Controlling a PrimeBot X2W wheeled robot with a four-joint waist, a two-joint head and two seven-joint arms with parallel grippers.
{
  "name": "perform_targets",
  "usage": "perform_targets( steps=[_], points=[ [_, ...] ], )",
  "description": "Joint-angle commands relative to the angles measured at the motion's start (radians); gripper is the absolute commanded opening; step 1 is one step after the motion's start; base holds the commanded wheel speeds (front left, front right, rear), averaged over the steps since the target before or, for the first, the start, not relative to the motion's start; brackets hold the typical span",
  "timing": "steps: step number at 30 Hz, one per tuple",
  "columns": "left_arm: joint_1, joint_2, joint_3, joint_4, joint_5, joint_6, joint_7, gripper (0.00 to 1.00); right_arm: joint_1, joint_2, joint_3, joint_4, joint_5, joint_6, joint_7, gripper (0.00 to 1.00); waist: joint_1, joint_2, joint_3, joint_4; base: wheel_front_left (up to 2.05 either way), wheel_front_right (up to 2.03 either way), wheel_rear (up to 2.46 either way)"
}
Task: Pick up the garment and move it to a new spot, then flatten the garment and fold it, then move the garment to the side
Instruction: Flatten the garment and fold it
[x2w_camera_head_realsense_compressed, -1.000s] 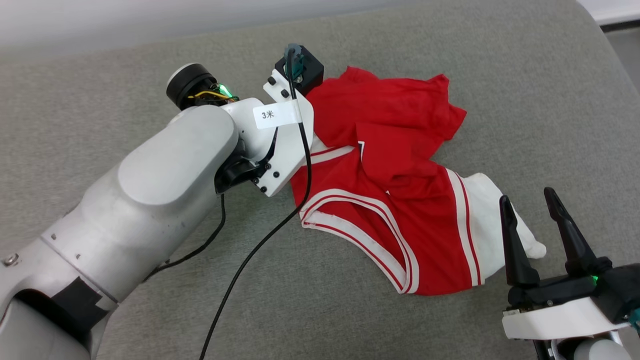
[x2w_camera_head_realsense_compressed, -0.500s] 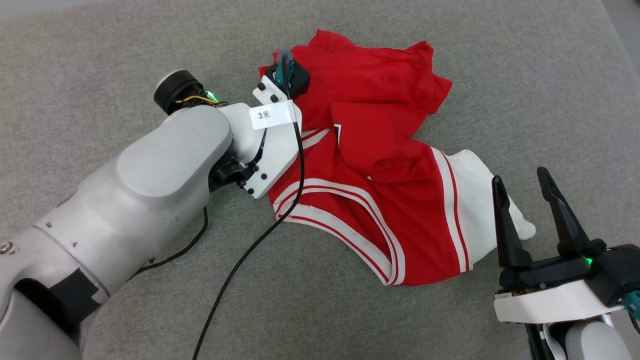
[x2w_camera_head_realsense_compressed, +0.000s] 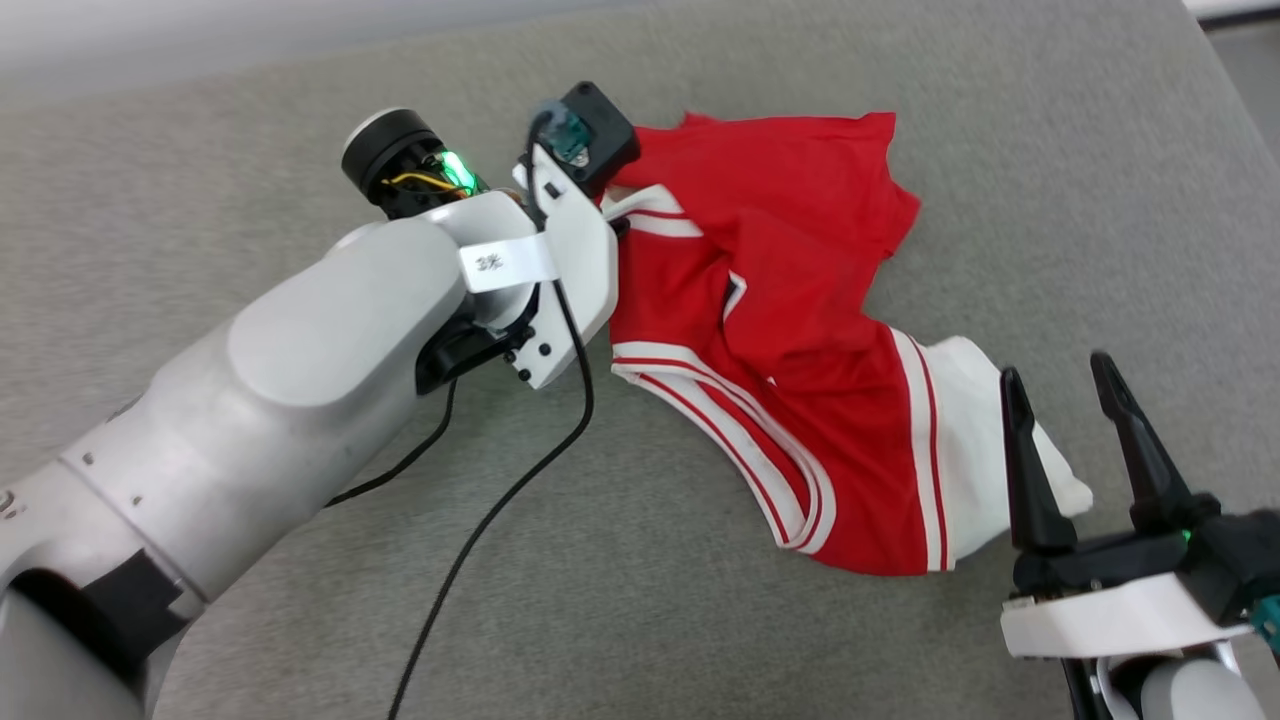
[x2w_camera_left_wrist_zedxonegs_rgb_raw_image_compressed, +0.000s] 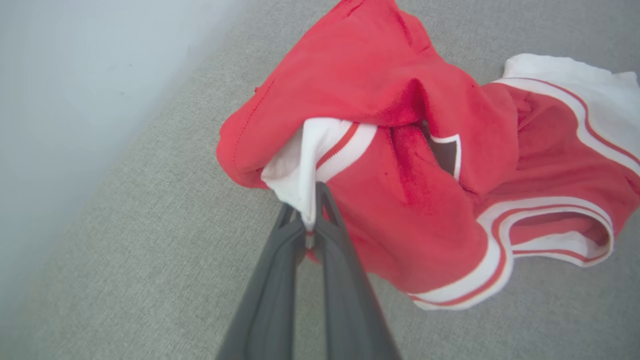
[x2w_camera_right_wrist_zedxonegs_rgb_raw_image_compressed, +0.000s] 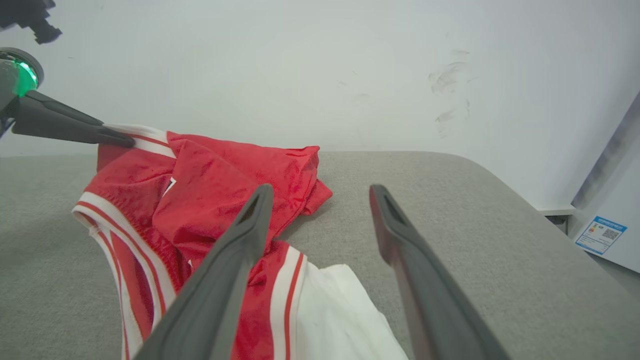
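Note:
The garment (x2w_camera_head_realsense_compressed: 800, 330), a crumpled red T-shirt with white sleeves and striped trim, lies on the grey cloth surface (x2w_camera_head_realsense_compressed: 700, 620). In the left wrist view my left gripper (x2w_camera_left_wrist_zedxonegs_rgb_raw_image_compressed: 310, 222) is shut on a white sleeve fold of the garment (x2w_camera_left_wrist_zedxonegs_rgb_raw_image_compressed: 425, 200), and that part is pulled up off the surface. The right wrist view shows the left gripper's fingertips (x2w_camera_right_wrist_zedxonegs_rgb_raw_image_compressed: 117, 140) pinching the garment's (x2w_camera_right_wrist_zedxonegs_rgb_raw_image_compressed: 220, 195) striped edge. My right gripper (x2w_camera_head_realsense_compressed: 1055, 367) stands open at the lower right, beside the other white sleeve (x2w_camera_head_realsense_compressed: 985, 440), with nothing between its fingers (x2w_camera_right_wrist_zedxonegs_rgb_raw_image_compressed: 321, 189).
A black cable (x2w_camera_head_realsense_compressed: 500, 500) hangs from the left wrist across the surface. A pale wall (x2w_camera_right_wrist_zedxonegs_rgb_raw_image_compressed: 300, 75) runs behind the surface, whose rounded right edge (x2w_camera_right_wrist_zedxonegs_rgb_raw_image_compressed: 525, 200) drops away. A white cabinet with a label (x2w_camera_right_wrist_zedxonegs_rgb_raw_image_compressed: 600, 235) stands past that edge.
My left gripper has shut on the white sleeve fold and lifted that side of the garment up and back. The head camera has shifted. The right gripper stays open in place.

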Motion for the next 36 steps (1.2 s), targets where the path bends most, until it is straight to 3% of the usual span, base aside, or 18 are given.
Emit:
perform_targets(
  steps=[1, 9, 19, 24, 31, 36],
  points=[
    [0.028, 0.012, 0.008, -0.006, -0.002, 0.005, -0.021, 0.00, 0.020, 0.001, -0.004, 0.001, -0.001, -0.001, -0.002, 1.00, -0.0001, 0.0000, -0.046, 0.040, 0.00, 0.00, 0.00],
    [0.165, 0.124, 0.067, -0.114, -0.032, 0.096, -0.176, 0.00, 0.075, -0.011, -0.022, 0.006, -0.014, -0.001, -0.002, 1.00, -0.0001, 0.0000, -0.135, 0.115, 0.00, 0.00, 0.00],
    [0.444, 0.356, 0.144, -0.356, -0.108, 0.348, -0.298, 0.00, 0.136, -0.019, -0.040, 0.023, -0.023, -0.001, -0.002, 1.00, -0.0001, 0.0000, -0.196, 0.175, 0.00, 0.00, 0.00],
    [0.603, 0.433, 0.157, -0.439, -0.177, 0.433, -0.336, 0.00, 0.156, -0.025, -0.048, 0.036, -0.030, -0.001, -0.002, 1.00, -0.0001, 0.0000, -0.215, 0.191, 0.00, 0.00, 0.00],
    [0.790, 0.414, 0.128, -0.440, -0.271, 0.474, -0.371, 0.00, 0.170, -0.032, -0.058, 0.059, -0.031, -0.001, -0.002, 1.00, -0.0001, 0.0000, -0.230, 0.201, 0.00, 0.00, 0.00],
    [0.872, 0.343, 0.091, -0.389, -0.313, 0.451, -0.365, 0.00, 0.173, -0.035, -0.062, 0.076, -0.034, -0.001, -0.002, 1.00, -0.0001, 0.0000, -0.233, 0.204, 0.00, 0.00, 0.00]
  ],
)
